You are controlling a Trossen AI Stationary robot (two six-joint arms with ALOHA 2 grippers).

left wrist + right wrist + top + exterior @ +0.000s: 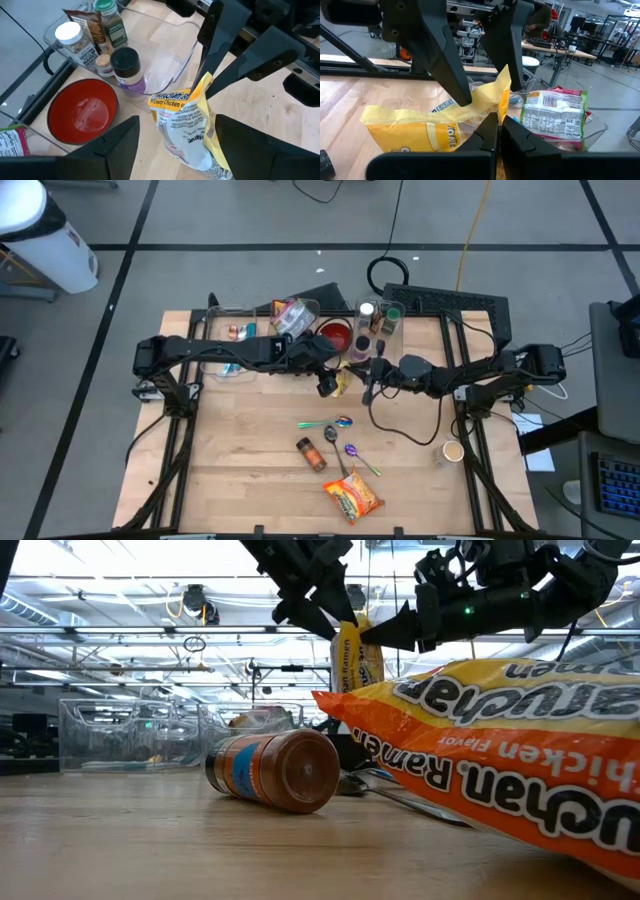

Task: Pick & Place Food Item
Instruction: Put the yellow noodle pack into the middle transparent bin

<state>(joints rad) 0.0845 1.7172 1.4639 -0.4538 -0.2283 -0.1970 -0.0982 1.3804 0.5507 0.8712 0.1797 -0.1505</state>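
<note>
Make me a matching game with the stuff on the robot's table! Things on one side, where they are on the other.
Things:
1. yellow noodle packet
2. red bowl
3. brown spice jar
4. orange ramen packet

Places:
A. lying on its side on the wood
B. pinched at its top edge by the right gripper
C. near the table's front edge
D. empty, beside the clear bin of jars

Pairs: 1-B, 2-D, 3-A, 4-C
</note>
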